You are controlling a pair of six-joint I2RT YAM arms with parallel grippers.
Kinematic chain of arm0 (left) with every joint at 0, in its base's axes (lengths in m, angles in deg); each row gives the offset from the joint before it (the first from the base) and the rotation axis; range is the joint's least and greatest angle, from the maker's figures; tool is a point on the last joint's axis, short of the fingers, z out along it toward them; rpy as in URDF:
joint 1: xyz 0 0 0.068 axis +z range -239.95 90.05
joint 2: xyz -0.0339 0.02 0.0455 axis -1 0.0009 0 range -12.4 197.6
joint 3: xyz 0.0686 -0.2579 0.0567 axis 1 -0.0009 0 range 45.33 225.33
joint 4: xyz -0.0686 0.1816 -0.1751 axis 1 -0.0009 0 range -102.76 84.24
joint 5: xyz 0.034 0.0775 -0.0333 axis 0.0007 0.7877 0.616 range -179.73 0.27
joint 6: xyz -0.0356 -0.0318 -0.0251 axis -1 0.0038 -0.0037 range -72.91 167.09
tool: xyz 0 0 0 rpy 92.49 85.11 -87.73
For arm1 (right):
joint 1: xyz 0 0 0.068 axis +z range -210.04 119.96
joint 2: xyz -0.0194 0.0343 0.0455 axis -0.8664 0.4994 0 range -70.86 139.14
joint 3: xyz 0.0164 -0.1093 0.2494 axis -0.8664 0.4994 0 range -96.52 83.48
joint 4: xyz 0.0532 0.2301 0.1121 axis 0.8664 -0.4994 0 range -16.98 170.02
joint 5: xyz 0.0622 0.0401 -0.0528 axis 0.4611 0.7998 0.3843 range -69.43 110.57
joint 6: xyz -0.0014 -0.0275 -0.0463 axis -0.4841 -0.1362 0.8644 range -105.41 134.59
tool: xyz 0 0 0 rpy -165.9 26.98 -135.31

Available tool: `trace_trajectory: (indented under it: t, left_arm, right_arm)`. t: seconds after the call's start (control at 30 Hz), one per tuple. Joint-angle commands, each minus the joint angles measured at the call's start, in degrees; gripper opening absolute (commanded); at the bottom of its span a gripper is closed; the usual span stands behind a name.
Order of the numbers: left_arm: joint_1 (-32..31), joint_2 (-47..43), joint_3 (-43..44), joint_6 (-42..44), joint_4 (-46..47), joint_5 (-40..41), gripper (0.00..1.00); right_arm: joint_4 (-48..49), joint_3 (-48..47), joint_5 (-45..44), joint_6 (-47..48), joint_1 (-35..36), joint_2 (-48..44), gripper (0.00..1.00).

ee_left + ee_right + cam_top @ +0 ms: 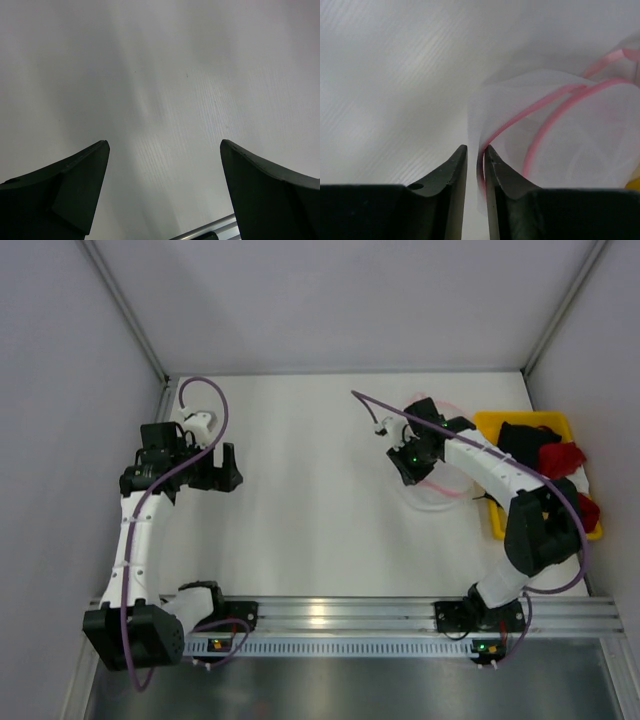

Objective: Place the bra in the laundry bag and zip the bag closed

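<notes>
The laundry bag (446, 490) is a white mesh pouch with pink trim, lying on the table at the right, partly under my right arm. My right gripper (405, 472) is at its left edge. In the right wrist view the gripper (475, 150) is closing on the laundry bag (570, 135), with mesh and pink trim between the fingers and the edge lifted. The black bra (520, 438) lies in the yellow bin. My left gripper (228, 468) is open and empty over bare table at the left, as the left wrist view (165, 147) shows.
The yellow bin (520, 418) stands at the right edge and also holds red garments (562, 458). Grey walls close in the table on three sides. A metal rail (330, 615) runs along the near edge.
</notes>
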Motion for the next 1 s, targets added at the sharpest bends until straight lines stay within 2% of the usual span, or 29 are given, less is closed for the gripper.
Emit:
trace_trajectory:
  t: [0.0, 0.2, 0.37, 0.4, 0.5, 0.63, 0.77, 0.87, 0.9, 0.97]
  left_arm:
    - [0.1, -0.3, 1.0, -1.5, 0.9, -1.1, 0.99]
    - [0.1, 0.4, 0.7, -4.8, 0.8, 0.2, 0.98]
    - [0.2, -0.3, 0.5, -6.9, 1.0, -2.1, 0.97]
    - [0.3, -0.4, 0.6, -7.5, 1.0, -2.4, 0.97]
    - [0.4, -0.5, 0.7, -8.6, 1.0, -4.8, 0.96]
    - [0.7, -1.0, 0.7, -8.6, 1.0, -7.2, 0.95]
    - [0.7, -0.2, 0.7, -8.6, 1.1, -10.1, 0.94]
    - [0.7, -0.4, -1.3, -6.1, 3.2, -16.5, 0.90]
    - [0.7, -1.5, -2.3, -5.4, 7.2, -19.0, 0.90]
    - [0.7, -3.1, -6.2, -4.1, 12.1, -21.0, 0.96]
  right_arm:
    - [1.4, -5.7, 1.6, 1.4, 5.7, 1.1, 0.14]
    - [-1.3, -10.1, 5.3, 6.2, 17.7, 3.8, 0.00]
    - [-0.2, -7.9, 4.7, 8.7, 26.2, 4.7, 0.00]
    - [0.4, -7.1, 4.6, 8.7, 27.8, 4.7, 0.03]
    - [2.0, -3.9, 4.5, 9.6, 30.0, 3.2, 0.06]
    - [5.5, 5.4, 0.8, 15.7, 31.3, -7.1, 0.06]
    - [4.8, 13.2, -7.3, 22.0, 31.2, -14.2, 0.07]
    - [7.1, 18.8, -11.9, 24.0, 29.8, -17.3, 0.16]
    - [8.2, 19.6, -12.7, 24.1, 29.4, -18.6, 0.18]
    - [10.4, 20.4, -13.5, 23.8, 27.6, -19.6, 0.25]
